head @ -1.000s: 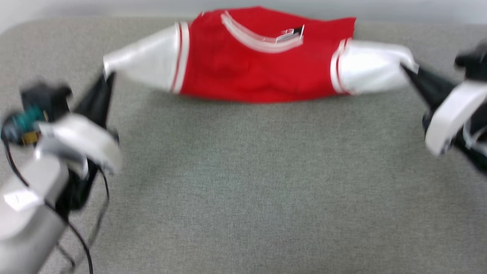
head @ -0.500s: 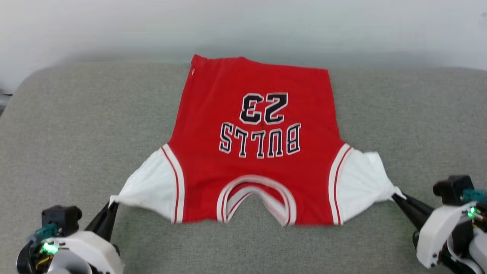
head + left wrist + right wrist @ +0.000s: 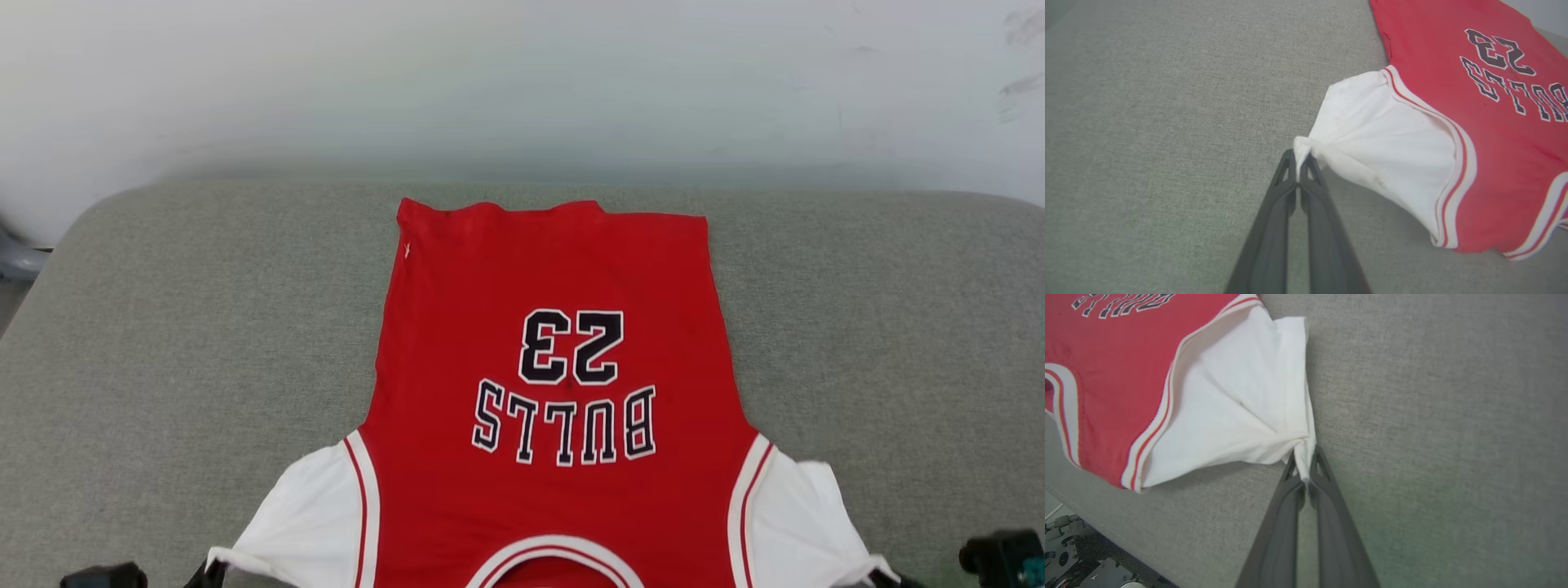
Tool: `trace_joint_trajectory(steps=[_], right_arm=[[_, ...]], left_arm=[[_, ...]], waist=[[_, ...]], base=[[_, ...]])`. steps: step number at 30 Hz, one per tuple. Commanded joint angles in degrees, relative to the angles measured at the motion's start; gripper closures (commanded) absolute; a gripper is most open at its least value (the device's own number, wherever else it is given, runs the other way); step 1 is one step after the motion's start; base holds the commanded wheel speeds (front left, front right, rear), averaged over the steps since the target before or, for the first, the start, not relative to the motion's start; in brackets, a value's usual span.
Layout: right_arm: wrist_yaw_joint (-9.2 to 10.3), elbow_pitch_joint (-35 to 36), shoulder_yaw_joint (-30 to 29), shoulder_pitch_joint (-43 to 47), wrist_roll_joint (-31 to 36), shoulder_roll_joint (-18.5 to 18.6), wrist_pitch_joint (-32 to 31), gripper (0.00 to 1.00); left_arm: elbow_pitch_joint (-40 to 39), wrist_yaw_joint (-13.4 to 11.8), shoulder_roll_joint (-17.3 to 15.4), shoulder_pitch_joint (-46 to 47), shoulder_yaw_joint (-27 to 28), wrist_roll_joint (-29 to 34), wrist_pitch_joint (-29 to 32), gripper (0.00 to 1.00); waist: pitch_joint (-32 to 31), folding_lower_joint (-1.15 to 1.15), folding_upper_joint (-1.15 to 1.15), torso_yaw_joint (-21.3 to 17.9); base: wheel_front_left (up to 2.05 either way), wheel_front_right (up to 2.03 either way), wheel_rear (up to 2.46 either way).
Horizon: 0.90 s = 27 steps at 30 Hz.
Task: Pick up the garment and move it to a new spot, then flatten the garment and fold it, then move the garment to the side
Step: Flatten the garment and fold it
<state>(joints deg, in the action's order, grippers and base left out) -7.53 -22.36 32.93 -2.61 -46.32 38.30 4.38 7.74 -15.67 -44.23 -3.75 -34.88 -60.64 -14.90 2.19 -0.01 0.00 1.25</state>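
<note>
The garment [image 3: 555, 269], a red jersey with white sleeves and black lettering, lies spread on the grey cushion [image 3: 163, 343], lettering up, hem far, collar [image 3: 555, 549] towards me. In the left wrist view my left gripper [image 3: 1299, 161] is shut on the bunched tip of one white sleeve [image 3: 1384, 134], which is drawn taut. My right gripper [image 3: 1303, 463] pinches the tip of the other sleeve [image 3: 1237, 408] the same way. In the head view the dark fingertips [image 3: 204, 574] of the left gripper peek in at the bottom edge by the sleeve corner.
The grey cushion reaches well past the garment on both sides, with rounded far corners against a pale wall [image 3: 490, 82]. Its near edge drops off to dark robot hardware [image 3: 1073, 559] in the right wrist view's lower left.
A second ago the garment was bunched, stretched between both grippers, at the far side. Now it lies spread flat nearer to me. The head view has shifted, so the grippers sit at its bottom edge.
</note>
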Motion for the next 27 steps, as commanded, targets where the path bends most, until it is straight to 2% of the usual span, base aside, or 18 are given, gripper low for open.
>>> trace_joint_trajectory(steps=[1, 7, 11, 12, 13, 14, 19, 27], right_arm=[[0.08, 0.7, -0.9, 2.8, 0.4, 0.0, -0.6, 1.0], [0.09, 2.1, -3.9, 8.6, 1.5, -0.5, -3.2, 1.0], [0.09, 3.1, -7.4, 9.8, 2.1, -2.3, -4.3, 1.0], [0.09, 3.5, -8.4, 9.8, 2.6, -2.5, -4.5, 0.89], [0.09, 3.8, -9.7, 9.8, 3.1, -2.8, -4.7, 0.6], [0.09, 4.2, -10.8, 9.6, 3.5, -3.3, -4.9, 0.0], [0.08, 8.8, -17.0, 8.7, 6.3, -4.4, -6.2, 0.0], [0.06, 23.6, -29.4, 1.3, 12.1, -5.1, -11.4, 0.0]], left_arm=[[-0.4, -0.5, -0.3, -1.8, 0.9, 0.0, -0.4, 1.0], [-1.8, -0.7, 0.9, -5.0, 2.9, 1.2, -0.4, 1.0], [-2.1, -0.3, 1.8, -4.9, 3.3, 2.5, -0.4, 1.0], [-2.2, -0.3, 2.0, -4.6, 3.4, 2.9, -0.4, 1.0], [-2.2, -0.4, 2.3, -4.3, 3.5, 3.2, -0.4, 1.0], [-2.4, -0.3, 2.5, -4.0, 3.5, 3.6, -0.4, 1.0], [-3.0, 0.2, 3.5, -2.4, 3.4, 5.5, -0.4, 1.0], [-4.8, 0.6, 5.5, 0.7, 4.0, 8.8, -0.4, 1.0]], waist=[[-0.3, 0.01, 0.0, 0.2], [-0.3, 0.01, 0.0, 0.5], [-0.1, 0.01, 0.0, 0.9], [-0.1, 0.01, 0.0, 1.0], [0.0, 0.01, 0.0, 1.0], [0.2, 0.01, 0.0, 1.1], [1.3, 0.01, 0.0, 1.7], [5.3, 0.01, 0.0, 3.5]], base=[[0.0, 0.0, 0.0], [0.0, 0.0, 0.0], [0.0, 0.0, 0.0], [0.0, 0.0, 0.0], [0.0, 0.0, 0.0], [0.0, 0.0, 0.0], [0.0, 0.0, 0.0], [0.0, 0.0, 0.0]])
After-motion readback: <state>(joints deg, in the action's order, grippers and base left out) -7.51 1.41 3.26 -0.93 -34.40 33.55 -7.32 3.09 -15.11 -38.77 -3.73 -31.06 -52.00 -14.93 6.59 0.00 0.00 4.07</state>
